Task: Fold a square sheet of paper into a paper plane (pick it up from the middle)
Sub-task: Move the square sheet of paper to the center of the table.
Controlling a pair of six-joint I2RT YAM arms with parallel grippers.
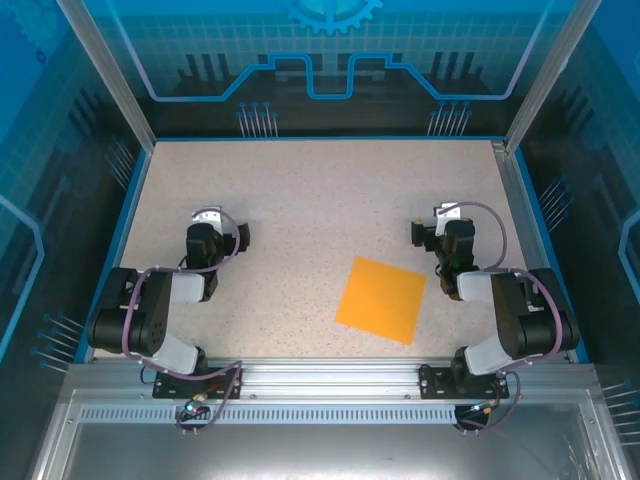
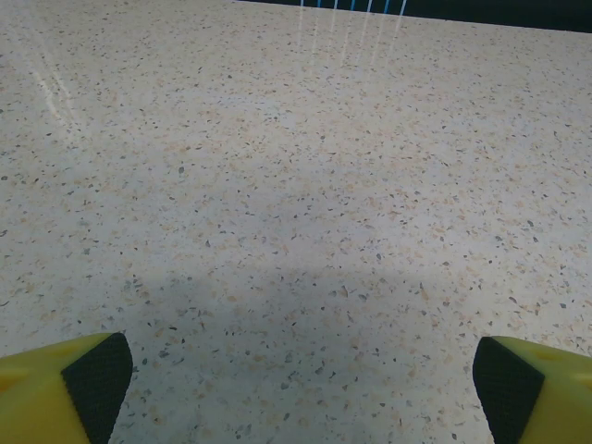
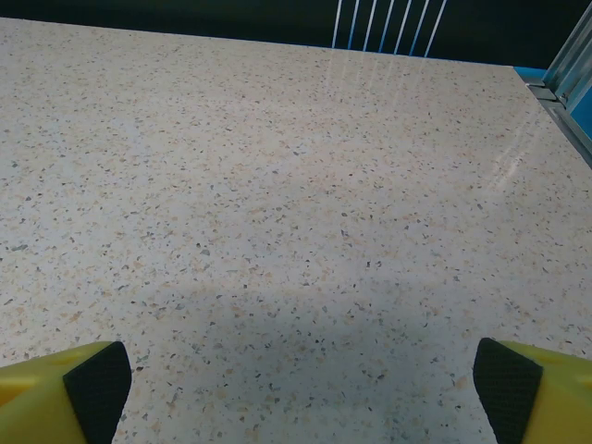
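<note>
Left gripper [image 2: 301, 384] and right gripper [image 3: 301, 384], both spread wide and empty above speckled table [image 2: 277, 185]; square sheet of paper [image 1: 381, 300] flat at lower right of top view, likely light, limp, slippery, best pinched mid-sheet.

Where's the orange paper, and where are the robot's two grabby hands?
square sheet of paper [image 1: 381, 300]: top view, middle of the sheet.
left gripper [image 2: 301, 388]: left wrist view, midway between its open fingertips.
right gripper [image 3: 300, 388]: right wrist view, midway between its open fingertips.
</note>
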